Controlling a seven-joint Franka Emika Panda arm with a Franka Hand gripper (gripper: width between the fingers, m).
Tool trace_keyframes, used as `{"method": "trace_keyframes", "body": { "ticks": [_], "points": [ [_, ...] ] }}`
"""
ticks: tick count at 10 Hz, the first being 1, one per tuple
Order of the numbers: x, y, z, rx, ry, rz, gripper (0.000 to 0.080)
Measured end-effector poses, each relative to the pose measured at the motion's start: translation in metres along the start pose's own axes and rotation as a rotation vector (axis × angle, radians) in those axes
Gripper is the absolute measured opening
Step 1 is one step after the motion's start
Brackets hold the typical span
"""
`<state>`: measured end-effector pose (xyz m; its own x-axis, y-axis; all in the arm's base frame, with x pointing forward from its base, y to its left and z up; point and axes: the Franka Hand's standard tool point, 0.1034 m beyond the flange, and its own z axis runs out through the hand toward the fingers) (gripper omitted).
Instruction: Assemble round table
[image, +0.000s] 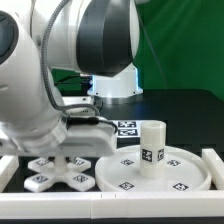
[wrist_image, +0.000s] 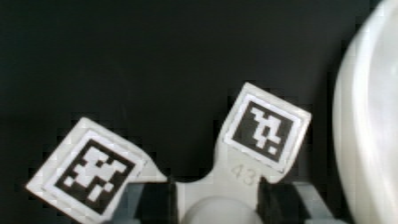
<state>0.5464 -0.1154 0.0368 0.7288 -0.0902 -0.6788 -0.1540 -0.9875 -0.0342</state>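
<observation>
The four-armed cross-shaped base (image: 45, 172) lies flat at the exterior view's lower left, white with square tags on its arms. My gripper (image: 68, 155) has come down at a slant on it. In the wrist view two tagged arms of the base (wrist_image: 267, 125) spread away from the gripper (wrist_image: 228, 205), and the dark fingers (wrist_image: 171, 205) are shut on either side of the base's rounded hub. The large rimmed round disc (image: 185, 172) lies to the exterior view's right, and its blurred edge (wrist_image: 374, 110) shows in the wrist view. The short cylindrical leg (image: 151, 147) stands upright on the disc.
A white blocky border rail (image: 212, 160) runs along the right and front of the work area. The marker board (image: 127, 127) lies behind the disc near the robot's pedestal. My bulky arm fills the exterior view's upper left over the black table.
</observation>
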Motion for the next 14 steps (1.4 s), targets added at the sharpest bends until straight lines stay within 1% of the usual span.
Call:
{"method": "trace_keyframes", "body": {
  "ticks": [1,2,5,6,7,8,9,10,11,13,14],
  "points": [
    [-0.005,0.000,0.003,0.005,-0.009,0.003,0.0211],
    [-0.006,0.001,0.001,0.007,0.010,0.005,0.0211],
    [-0.006,0.001,0.003,0.007,0.007,0.006,0.0211],
    [-0.006,0.003,0.006,0.009,0.002,0.006,0.0211],
    [-0.005,0.010,0.016,0.015,-0.017,0.015,0.0211],
    [-0.011,0.017,0.028,0.023,-0.041,0.009,0.0211],
    [-0.019,0.021,0.036,0.030,-0.061,0.014,0.0211],
    [-0.022,0.020,0.039,0.029,-0.054,0.017,0.0211],
    [-0.021,0.017,0.038,0.023,-0.029,0.013,0.0211],
    [-0.022,0.017,0.039,0.024,-0.034,0.013,0.0211],
    [-0.022,0.016,0.039,0.018,-0.028,0.008,0.0211]
  ]
}}
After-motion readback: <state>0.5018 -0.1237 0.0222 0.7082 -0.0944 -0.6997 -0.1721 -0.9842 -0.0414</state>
